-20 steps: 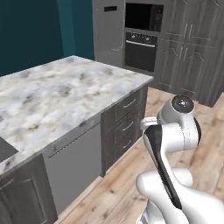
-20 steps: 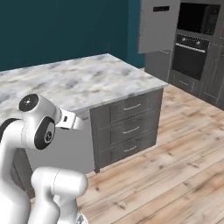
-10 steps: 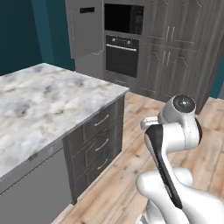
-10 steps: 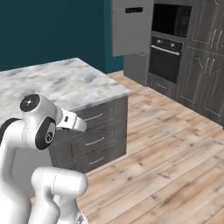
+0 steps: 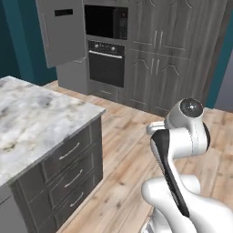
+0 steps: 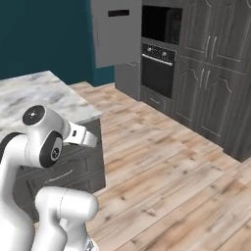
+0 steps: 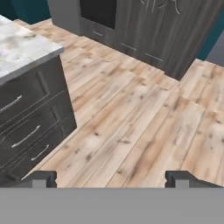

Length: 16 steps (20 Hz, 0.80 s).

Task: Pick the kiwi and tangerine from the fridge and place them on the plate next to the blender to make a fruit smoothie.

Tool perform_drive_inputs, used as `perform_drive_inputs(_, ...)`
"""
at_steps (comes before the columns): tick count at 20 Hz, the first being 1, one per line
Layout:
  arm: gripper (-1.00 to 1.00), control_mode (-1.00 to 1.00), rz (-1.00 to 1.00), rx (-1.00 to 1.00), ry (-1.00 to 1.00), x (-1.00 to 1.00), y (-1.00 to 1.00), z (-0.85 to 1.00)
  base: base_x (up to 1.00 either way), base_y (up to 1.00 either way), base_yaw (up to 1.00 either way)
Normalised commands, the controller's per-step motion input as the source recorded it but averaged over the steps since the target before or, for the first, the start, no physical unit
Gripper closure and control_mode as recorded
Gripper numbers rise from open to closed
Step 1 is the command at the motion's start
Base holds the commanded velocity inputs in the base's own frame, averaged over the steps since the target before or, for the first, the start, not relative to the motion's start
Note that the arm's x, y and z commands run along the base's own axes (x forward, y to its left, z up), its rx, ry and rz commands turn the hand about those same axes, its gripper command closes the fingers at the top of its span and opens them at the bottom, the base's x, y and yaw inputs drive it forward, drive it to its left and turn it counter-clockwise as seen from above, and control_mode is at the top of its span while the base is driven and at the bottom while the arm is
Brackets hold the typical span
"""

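The fridge (image 5: 62, 31) is a tall grey unit against the far wall with its door swung open; it also stands at the back in the right base view (image 6: 117, 34). Its inside is hidden behind the door. My gripper (image 7: 111, 179) is open with nothing between the fingertips (image 7: 40, 178), and it points down at bare wooden floor far from the fridge. The arm is folded close over the base. The kiwi, tangerine, plate and blender are out of view.
A marble-topped island (image 5: 32, 123) with dark drawers (image 7: 26, 131) stands close on my left. A built-in oven (image 5: 107, 61) and tall dark cabinets (image 5: 168, 54) line the far wall right of the fridge. Wooden floor (image 7: 131, 109) stretches between them.
The whole picture has shifted, so the base has moved: the island slid off to the left and the fridge, oven and cabinets came closer. The arm's pose and open gripper are unchanged.
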Motion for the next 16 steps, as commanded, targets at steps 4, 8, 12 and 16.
perform_drive_inputs(4,-1.00,1.00,0.00,0.00,0.00,0.00,0.00,0.00,1.00,-0.72,0.00)
perform_drive_inputs(8,-1.00,1.00,0.00,0.00,0.00,0.00,0.00,0.00,1.00,-0.55,0.00)
perform_drive_inputs(12,-1.00,1.00,0.00,0.00,0.00,0.00,0.00,0.00,1.00,-0.42,0.00)
perform_drive_inputs(16,-1.00,1.00,0.00,0.00,0.00,0.00,0.00,0.00,1.00,-0.08,0.19)
